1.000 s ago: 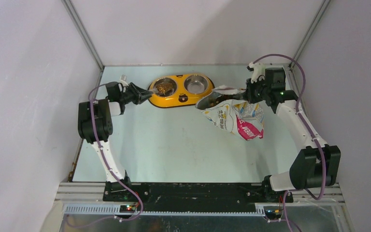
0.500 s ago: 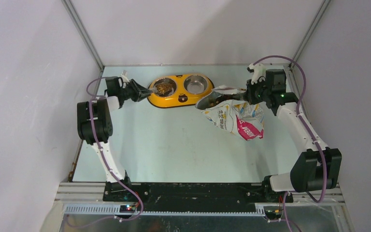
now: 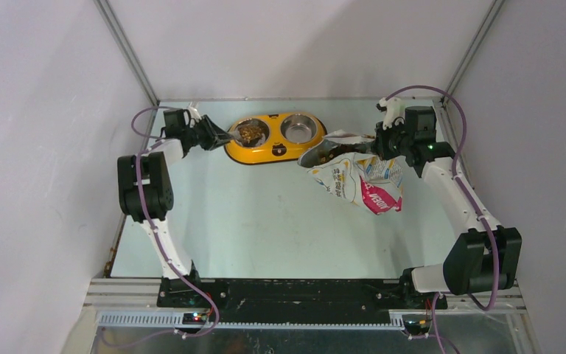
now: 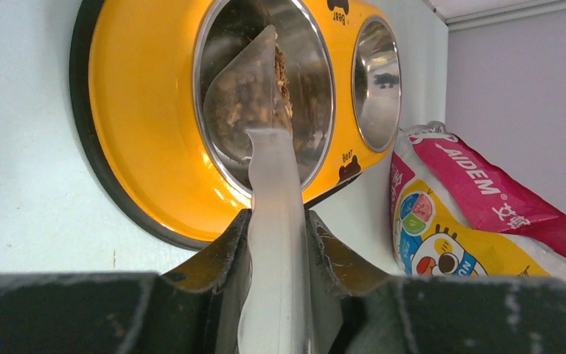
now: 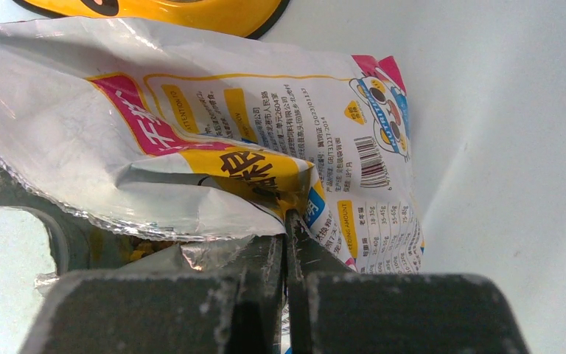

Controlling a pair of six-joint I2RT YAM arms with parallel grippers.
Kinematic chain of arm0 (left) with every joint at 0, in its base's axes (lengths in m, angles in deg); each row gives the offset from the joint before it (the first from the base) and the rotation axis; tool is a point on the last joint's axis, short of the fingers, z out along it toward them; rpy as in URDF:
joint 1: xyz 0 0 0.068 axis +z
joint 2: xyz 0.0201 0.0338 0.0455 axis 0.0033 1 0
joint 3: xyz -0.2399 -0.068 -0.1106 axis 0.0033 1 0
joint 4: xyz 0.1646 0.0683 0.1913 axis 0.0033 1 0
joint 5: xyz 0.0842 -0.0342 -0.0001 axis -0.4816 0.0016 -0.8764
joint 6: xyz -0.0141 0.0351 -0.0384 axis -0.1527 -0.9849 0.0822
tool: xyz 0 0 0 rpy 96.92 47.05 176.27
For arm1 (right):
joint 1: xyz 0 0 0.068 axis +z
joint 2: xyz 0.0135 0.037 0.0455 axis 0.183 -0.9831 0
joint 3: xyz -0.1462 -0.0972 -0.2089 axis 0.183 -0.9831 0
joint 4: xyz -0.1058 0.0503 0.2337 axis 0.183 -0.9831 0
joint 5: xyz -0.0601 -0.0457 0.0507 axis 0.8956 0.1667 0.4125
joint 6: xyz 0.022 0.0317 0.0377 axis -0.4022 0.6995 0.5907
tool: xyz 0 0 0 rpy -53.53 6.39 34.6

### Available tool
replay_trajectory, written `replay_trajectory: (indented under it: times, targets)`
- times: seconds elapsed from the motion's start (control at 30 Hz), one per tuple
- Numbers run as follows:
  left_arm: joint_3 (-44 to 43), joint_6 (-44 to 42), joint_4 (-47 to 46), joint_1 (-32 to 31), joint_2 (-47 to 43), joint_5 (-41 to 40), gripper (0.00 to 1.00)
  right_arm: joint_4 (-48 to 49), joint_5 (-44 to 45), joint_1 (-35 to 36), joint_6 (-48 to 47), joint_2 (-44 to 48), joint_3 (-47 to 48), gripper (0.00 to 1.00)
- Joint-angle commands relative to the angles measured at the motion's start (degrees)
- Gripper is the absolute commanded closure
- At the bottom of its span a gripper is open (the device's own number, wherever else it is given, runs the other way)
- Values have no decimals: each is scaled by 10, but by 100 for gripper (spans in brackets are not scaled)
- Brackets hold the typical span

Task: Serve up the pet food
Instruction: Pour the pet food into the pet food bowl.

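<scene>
Brown pet food [image 3: 250, 133] fills the left steel cup of the yellow double bowl [image 3: 275, 151]. My left gripper [image 3: 212, 137] is shut on the handle of the clear plastic scoop [image 4: 247, 96]. The scoop's bowl lies tilted over that cup, with pet food [image 4: 284, 72] beside and behind it. At the right lies the crinkly yellow-white bag [image 3: 359, 179], its mouth open toward the bowl with kibble [image 3: 333, 153] showing inside. My right gripper [image 3: 378, 144] is shut on the bag's upper edge. In the right wrist view its jaws [image 5: 289, 221] pinch the foil bag [image 5: 191, 140].
The bowl's right steel cup [image 3: 299, 128] holds nothing. White enclosure walls stand close on the left, back and right. The bag's pink base [image 3: 380, 198] points toward the near right of the table [image 3: 265, 214].
My left wrist has swung back toward the far wall, and the scoop has stayed at the left cup. The right arm and the bag have not moved.
</scene>
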Motion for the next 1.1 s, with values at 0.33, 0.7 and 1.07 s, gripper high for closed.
replay_trajectory:
  times: [0.33, 0.7, 1.07]
  targets:
    - [-64, -116, 115, -34, -17, -127, 100, -22, 26, -5, -22, 21, -16, 100]
    - [-100, -160, 153, -51, -20, -160, 100, -21, 21, -6, -24, 22, -19, 100]
    - [-117, -189, 171, -58, -29, -180, 100, -19, 15, -6, -26, 29, -22, 100]
